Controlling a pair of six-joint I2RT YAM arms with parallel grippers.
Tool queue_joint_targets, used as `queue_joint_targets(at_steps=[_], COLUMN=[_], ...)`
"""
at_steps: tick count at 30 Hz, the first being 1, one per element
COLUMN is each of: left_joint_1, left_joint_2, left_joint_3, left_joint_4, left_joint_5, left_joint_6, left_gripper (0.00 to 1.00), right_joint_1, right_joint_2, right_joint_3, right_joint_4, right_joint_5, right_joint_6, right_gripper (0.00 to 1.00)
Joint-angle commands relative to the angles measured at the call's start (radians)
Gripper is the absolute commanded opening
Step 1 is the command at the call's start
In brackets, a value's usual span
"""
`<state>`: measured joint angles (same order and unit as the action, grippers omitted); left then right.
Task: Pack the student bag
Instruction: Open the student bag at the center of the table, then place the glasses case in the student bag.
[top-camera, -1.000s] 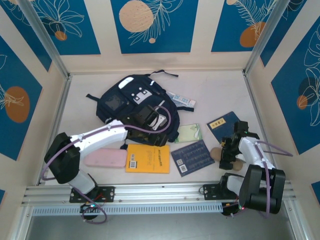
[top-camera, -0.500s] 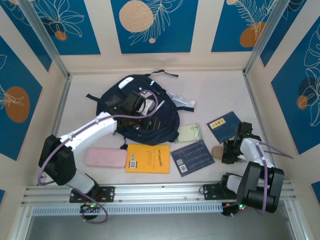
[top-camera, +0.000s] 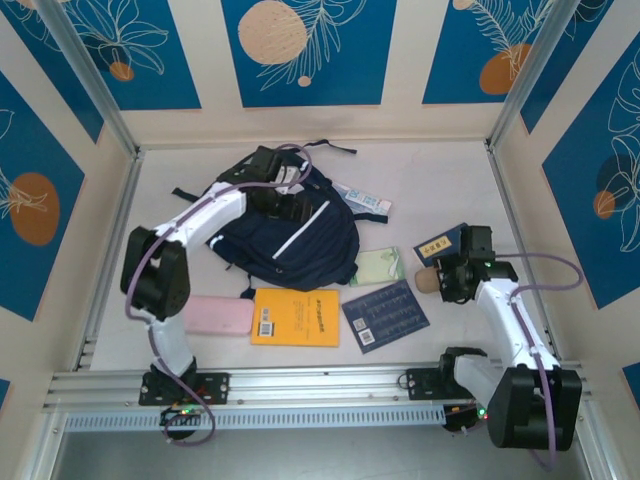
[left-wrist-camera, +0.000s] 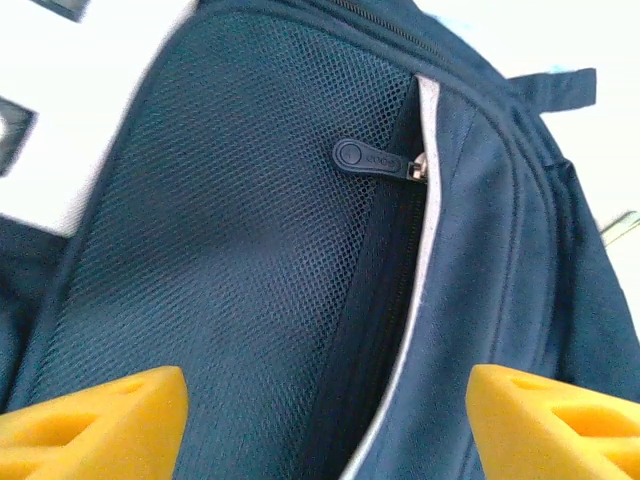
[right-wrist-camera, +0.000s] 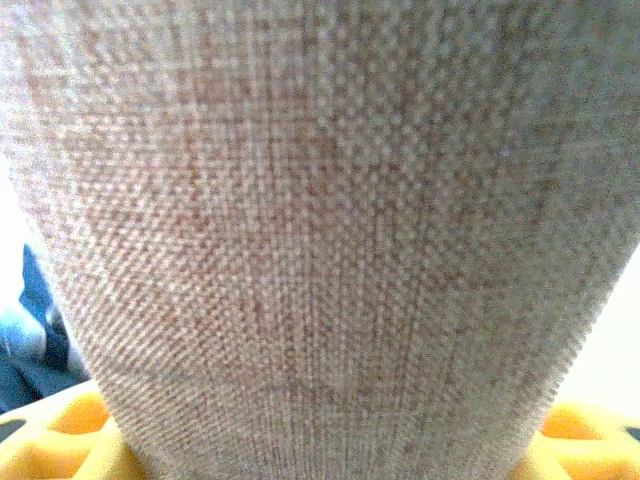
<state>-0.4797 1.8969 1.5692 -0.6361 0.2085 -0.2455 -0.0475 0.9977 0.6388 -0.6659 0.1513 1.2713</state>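
Now, left tool (left-wrist-camera: 325, 420), pads spread and empty, hangs over the zip pull (left-wrist-camera: 368, 158) of the student bag (top-camera: 300, 240), which lies toward the desk's (top-camera: 440, 180) far edge, left of centre. Right tool (right-wrist-camera: 325, 440) pinches a beige woven pouch (right-wrist-camera: 330, 200) near the right edge. Best practice: grip the pull squarely and open the zip fully before the pouch comes across.

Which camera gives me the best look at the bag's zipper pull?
Left wrist: the zipper pull is close and sharp on the student bag, above the yellow fingers. Top external shows the whole bag, the pull too small to make out. Right wrist faces tan woven fabric instead.
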Motion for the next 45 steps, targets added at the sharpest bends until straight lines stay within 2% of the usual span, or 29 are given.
queue_joint_targets(at_steps=[1,3,6,9,12,16,18,20,25,31,39,45], left_joint_1=[0.003,0.004,0.003,0.003,0.003,0.003,0.003,0.006,0.033,0.050,0.126,0.146], left_joint_2=[0.051,0.081,0.111,0.114,0.122,0.142,0.127,0.077,-0.073,-0.222,-0.378,-0.406], left_joint_3=[0.041,0.040,0.021,-0.029,-0.050,-0.041,-0.054,-0.082,-0.072,-0.033,0.005,0.114], left_joint_4=[-0.024,-0.010,0.036,0.125,0.164,0.131,0.118,0.127,0.101,0.022,0.031,0.024], left_joint_5=[0.071,0.103,0.209,0.297,0.325,0.292,0.267,0.258,0.245,0.180,0.088,0.059], left_joint_6=[0.065,0.066,0.034,-0.021,-0.050,-0.048,-0.057,-0.067,-0.076,-0.054,-0.070,-0.046], left_gripper=[0.73,0.72,0.69,0.63,0.50,0.22,0.08,0.00,0.00,0.00,0.00,0.00], right_joint_1=[0.038,0.057,0.090,0.164,0.239,0.317,0.335,0.338,0.367,0.407,0.494,0.604], right_joint_2=[-0.011,-0.010,-0.008,0.005,0.036,0.063,0.065,0.062,0.085,0.163,0.323,0.421], right_joint_3=[0.012,0.012,0.012,0.021,0.061,0.082,0.076,0.054,0.032,0.059,0.183,0.325], right_joint_4=[0.052,0.070,0.110,0.168,0.179,0.226,0.262,0.336,0.514,0.672,0.729,0.634], right_joint_5=[-0.024,-0.044,-0.070,-0.076,-0.064,-0.065,-0.063,-0.104,-0.202,-0.296,-0.381,-0.333], right_joint_6=[-0.120,-0.144,-0.191,-0.252,-0.295,-0.292,-0.268,-0.247,-0.285,-0.314,-0.291,-0.314], right_gripper=[0.23,0.23,0.22,0.21,0.17,0.12,0.08,0.07,0.00,0.00,0.00,0.00])
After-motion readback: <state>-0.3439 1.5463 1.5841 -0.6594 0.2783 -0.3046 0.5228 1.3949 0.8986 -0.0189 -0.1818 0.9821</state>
